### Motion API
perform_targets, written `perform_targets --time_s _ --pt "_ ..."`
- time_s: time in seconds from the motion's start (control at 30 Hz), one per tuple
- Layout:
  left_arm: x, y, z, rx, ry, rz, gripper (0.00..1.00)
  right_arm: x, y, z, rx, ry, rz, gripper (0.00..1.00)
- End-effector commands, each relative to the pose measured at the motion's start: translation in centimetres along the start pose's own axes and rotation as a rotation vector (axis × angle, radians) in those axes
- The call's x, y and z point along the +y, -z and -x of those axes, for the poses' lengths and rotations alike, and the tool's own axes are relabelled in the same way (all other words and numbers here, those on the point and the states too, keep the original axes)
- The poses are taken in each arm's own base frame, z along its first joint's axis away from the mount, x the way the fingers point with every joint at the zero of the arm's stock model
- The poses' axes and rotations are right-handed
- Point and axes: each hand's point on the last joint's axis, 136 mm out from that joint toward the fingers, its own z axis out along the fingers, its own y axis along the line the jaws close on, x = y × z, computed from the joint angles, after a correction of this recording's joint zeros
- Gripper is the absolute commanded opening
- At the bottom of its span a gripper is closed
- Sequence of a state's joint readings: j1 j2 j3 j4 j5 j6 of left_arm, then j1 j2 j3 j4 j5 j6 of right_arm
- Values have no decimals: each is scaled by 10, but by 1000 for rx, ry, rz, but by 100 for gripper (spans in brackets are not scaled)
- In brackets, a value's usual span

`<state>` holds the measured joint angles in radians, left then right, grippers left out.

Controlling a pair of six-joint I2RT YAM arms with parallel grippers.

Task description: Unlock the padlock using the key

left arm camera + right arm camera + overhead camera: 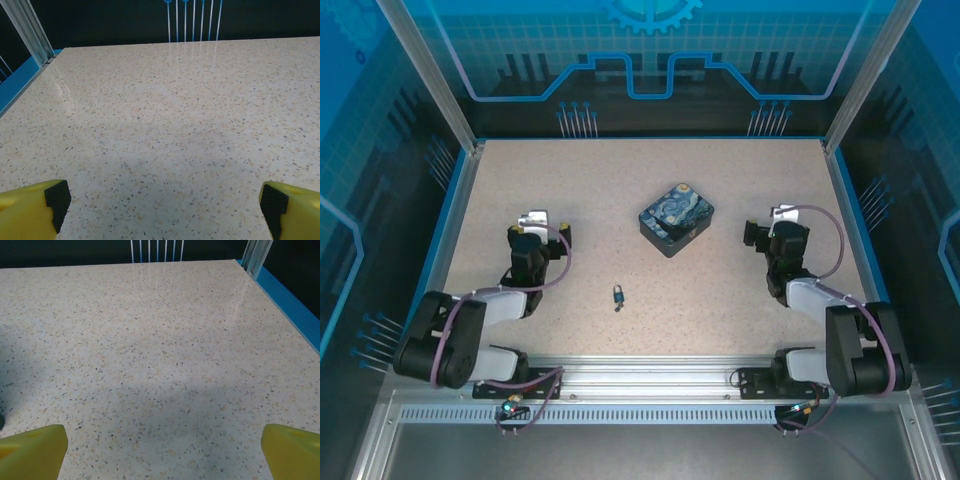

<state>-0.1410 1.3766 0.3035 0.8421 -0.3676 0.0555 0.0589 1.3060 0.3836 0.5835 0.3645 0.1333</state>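
Note:
The tiny dark blue padlock (618,293) lies on the speckled table (620,190), near the front and between the arms, nearer the left one. A thin grey sliver right at its near end looks like the key (617,307); I cannot tell whether it sits in the lock. My left gripper (534,219) hovers to the padlock's left and farther back, my right gripper (782,214) well off to its right. In the left wrist view the left gripper (165,212) is open over bare table, yellow fingertips (30,207) wide apart. The right gripper (162,452) is open the same way, fingertips (292,447) spread.
A rounded blue-and-yellow swirl-painted tin box (676,218) stands behind the padlock, slightly right of centre. Blue rails and metal posts (460,120) border the table on the left, right and back. The arm bases sit on a rail (650,378) at the near edge.

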Motion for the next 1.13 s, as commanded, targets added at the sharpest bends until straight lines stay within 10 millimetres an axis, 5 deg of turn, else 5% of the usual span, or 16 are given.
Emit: perform_targets --time_s 0.0,0.37,0.87,0.97,1.1 --pt "0 -3 12 -77 43 -39 99 13 3 9 -139 9 69 100" --pt "-7 -28 -8 14 54 -114 99 33 -24 -3 -42 78 121 100" --pt "-1 -34 -8 48 104 -145 99 38 -23 -3 -45 103 128 100" --pt "-1 -34 -9 48 101 -143 99 61 -24 -6 -8 131 322 100" --pt "-2 -34 -9 45 100 -144 99 61 -22 -6 -17 138 319 100"
